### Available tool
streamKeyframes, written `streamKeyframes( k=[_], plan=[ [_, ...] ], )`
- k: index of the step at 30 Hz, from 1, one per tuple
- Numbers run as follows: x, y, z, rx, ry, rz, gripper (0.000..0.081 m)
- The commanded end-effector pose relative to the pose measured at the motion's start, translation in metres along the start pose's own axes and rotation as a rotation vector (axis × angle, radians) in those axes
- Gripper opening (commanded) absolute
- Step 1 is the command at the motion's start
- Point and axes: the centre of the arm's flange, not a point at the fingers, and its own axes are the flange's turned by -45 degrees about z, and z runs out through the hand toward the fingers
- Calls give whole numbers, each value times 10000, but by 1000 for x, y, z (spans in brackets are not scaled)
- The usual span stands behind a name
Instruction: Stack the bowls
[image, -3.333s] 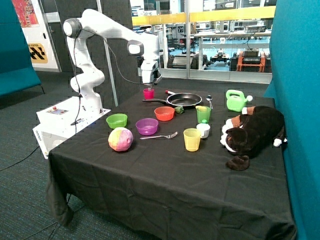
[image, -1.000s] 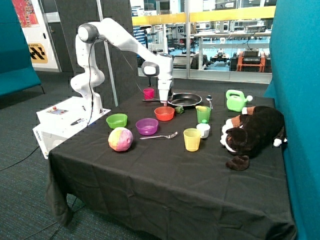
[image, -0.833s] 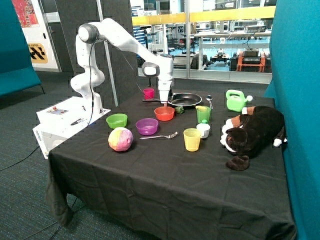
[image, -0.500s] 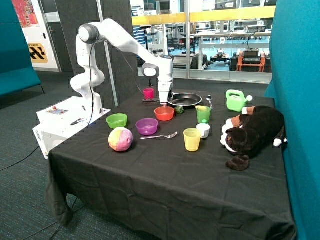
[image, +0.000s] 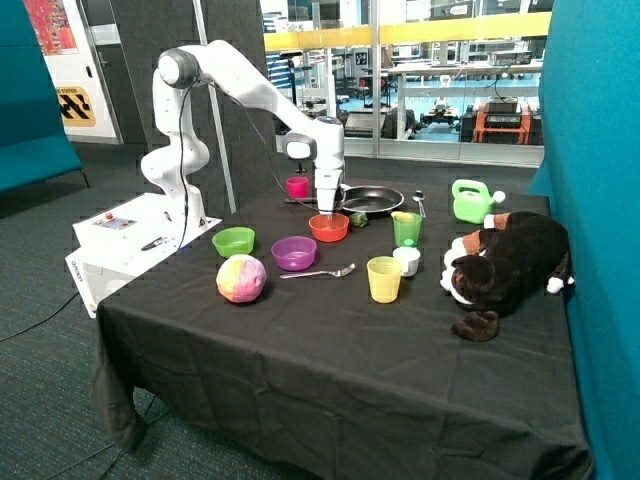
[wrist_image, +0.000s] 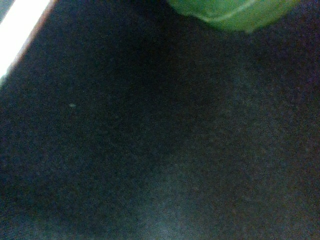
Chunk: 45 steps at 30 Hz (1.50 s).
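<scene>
- The gripper (image: 326, 211) points straight down at the orange-red bowl (image: 329, 227), near the middle of the outside picture. Its tip seems to be at the bowl's far rim.
- I cannot tell how its grip stands.
- The purple bowl (image: 294, 252) sits just left of and below the orange-red one.
- The lime green bowl (image: 234, 241) sits further left.
- All three bowls stand apart on the black table (image: 330, 340). None is stacked.
- The frying pan (image: 368, 200) lies just behind the orange-red bowl.

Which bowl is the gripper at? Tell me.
The orange-red bowl, next to the frying pan. The gripper is right at its rim, while the purple bowl and green bowl sit apart, untouched.
</scene>
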Motion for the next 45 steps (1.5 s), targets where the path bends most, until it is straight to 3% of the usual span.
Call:
streamKeyframes(
  k=[1,5,29,45],
  plan=[
    [0,1,13,-21,5,170,53],
    [-1,3,14,-21,5,248,3],
    [-1,10,12,-21,5,264,0],
    [13,0,-38,-21,5,-157,0]
  ],
)
